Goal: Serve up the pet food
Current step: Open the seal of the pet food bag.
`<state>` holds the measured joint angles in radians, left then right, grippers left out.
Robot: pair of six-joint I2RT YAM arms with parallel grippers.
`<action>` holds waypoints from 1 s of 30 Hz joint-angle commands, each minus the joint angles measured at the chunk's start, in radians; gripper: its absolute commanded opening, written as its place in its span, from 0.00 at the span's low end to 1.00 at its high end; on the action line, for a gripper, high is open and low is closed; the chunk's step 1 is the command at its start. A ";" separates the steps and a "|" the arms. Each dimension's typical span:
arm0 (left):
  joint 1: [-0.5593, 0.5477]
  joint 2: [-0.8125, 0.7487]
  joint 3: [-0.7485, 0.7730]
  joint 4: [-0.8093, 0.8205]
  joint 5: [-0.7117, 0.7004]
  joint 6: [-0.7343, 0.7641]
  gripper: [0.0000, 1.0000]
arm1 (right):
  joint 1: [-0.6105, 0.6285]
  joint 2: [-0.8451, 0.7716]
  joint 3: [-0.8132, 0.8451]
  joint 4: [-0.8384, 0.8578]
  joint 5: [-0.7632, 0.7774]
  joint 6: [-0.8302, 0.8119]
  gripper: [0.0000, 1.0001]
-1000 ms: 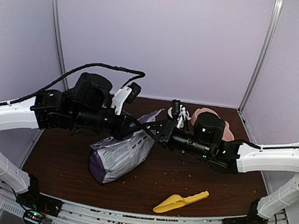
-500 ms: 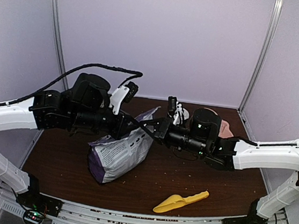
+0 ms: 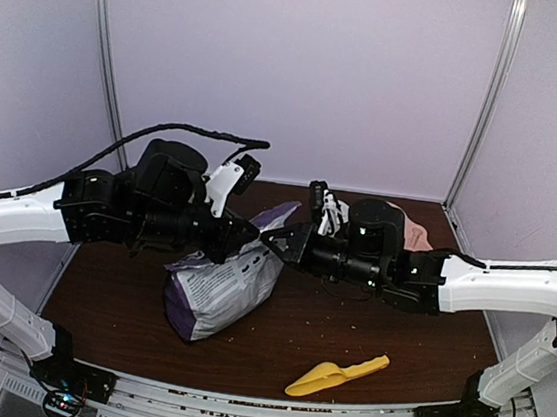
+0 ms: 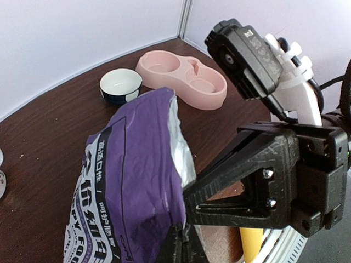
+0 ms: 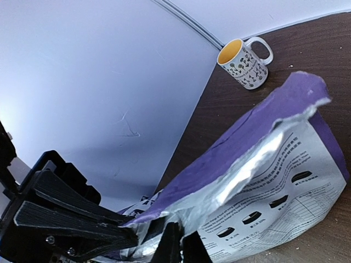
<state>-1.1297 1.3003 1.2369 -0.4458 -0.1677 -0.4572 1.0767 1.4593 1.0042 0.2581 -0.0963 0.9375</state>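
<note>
The purple bag (image 3: 221, 288) slumps on the table (image 3: 393, 352), its torn mouth pinched at both lips: left gripper (image 3: 253, 236) clamped on one, right gripper (image 3: 280, 248) on the other. Inside, only silver lining shows; the kibble is hidden. The pink bowl (image 4: 184, 76) shows bare wells.

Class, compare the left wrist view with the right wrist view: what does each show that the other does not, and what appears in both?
Only the left wrist view shows a pink double bowl and a small white-lined bowl on the table beyond the bag. Only the right wrist view shows a patterned mug with a yellow inside, near the wall, and the bag's white printed panel. Both show the purple pet food bag, its torn top edged with silver lining, pinched by the left gripper and the right gripper.
</note>
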 commanded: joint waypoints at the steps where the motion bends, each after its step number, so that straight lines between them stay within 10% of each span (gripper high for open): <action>1: -0.013 -0.041 0.038 0.076 0.012 0.023 0.00 | -0.019 0.068 -0.013 -0.212 0.122 -0.042 0.00; 30: 0.124 -0.062 0.160 -0.191 -0.115 0.121 0.00 | -0.019 -0.211 -0.136 -0.364 0.099 -0.039 0.00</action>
<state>-1.0340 1.2758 1.3487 -0.6060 -0.2588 -0.3794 1.0653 1.3018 0.9020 0.0082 -0.0353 0.9016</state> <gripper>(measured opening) 0.004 0.000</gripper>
